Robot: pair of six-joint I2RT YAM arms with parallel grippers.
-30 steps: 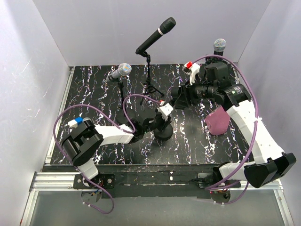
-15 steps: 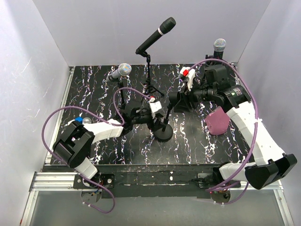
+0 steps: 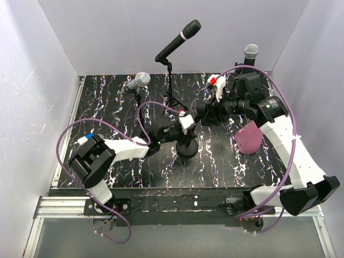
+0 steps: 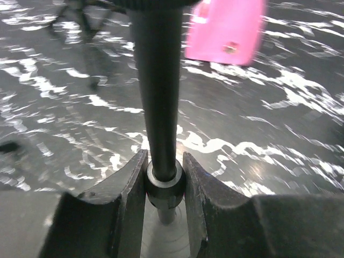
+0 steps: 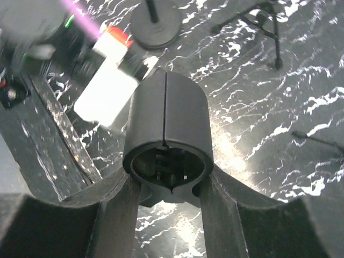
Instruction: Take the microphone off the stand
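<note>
**Worktop:** black slab with white marbled veining (image 3: 107,107); carries everything listed.

**Spare microphone, silver mesh head, on a thin black stand** (image 3: 141,80): well behind the left jaws. Untouched.

**Left arm, white and black** (image 3: 126,149): reaches in low. The left jaws are clenched on the collar of the next item, one finger pressed to each side.

**Black stand, straight pole** (image 4: 158,80) **on a heavy round base** (image 3: 187,149): the grey-black collar (image 4: 165,185) near the foot sits between the left jaws, and the pole rises away from them. This low hold probably pins the stand so it cannot tip or slide when the top is pulled.

**Long black microphone on a tripod boom stand** (image 3: 180,38): far beyond both sets of jaws. Not involved.

**The stand's microphone clip:** a black seamed barrel with a hollow end (image 5: 167,123), empty. The right jaws grasp it, a finger on each flank, up and to the right of the left jaws.

**Dusty-pink soft block** (image 3: 248,138): lies below the right jaws, apart from them.

**Second silver-headed microphone** (image 3: 251,52): stands behind the right jaws at the rear corner.
</note>
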